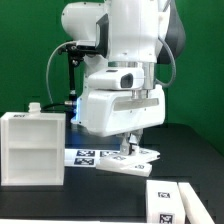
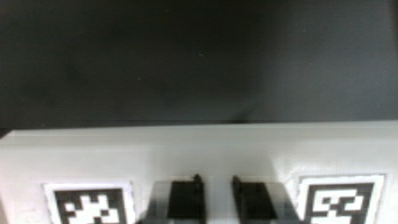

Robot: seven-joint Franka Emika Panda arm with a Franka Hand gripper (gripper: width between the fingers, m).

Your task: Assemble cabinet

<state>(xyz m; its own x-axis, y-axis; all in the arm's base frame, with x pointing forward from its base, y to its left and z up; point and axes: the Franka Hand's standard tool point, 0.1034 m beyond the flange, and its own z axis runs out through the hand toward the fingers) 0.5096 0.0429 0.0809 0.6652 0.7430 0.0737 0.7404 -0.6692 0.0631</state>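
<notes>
The cabinet (image 1: 30,150), a white box-shaped body with a small knob on top, stands at the exterior view's left on the black table. To its right my gripper (image 1: 125,152) points straight down, holding a small flat white panel (image 1: 125,167) above the table. In the wrist view that panel (image 2: 196,155) fills the lower half, with a black-and-white tag near each side. My two dark fingers (image 2: 183,203) stand close together, and a narrow white part of the panel sits between them. My gripper (image 2: 217,205) is shut on the panel.
The marker board (image 1: 85,155) lies flat on the table just behind the panel, between it and the cabinet. Another white tagged piece (image 1: 175,200) lies near the table's front at the exterior view's right. A green wall stands behind the arm.
</notes>
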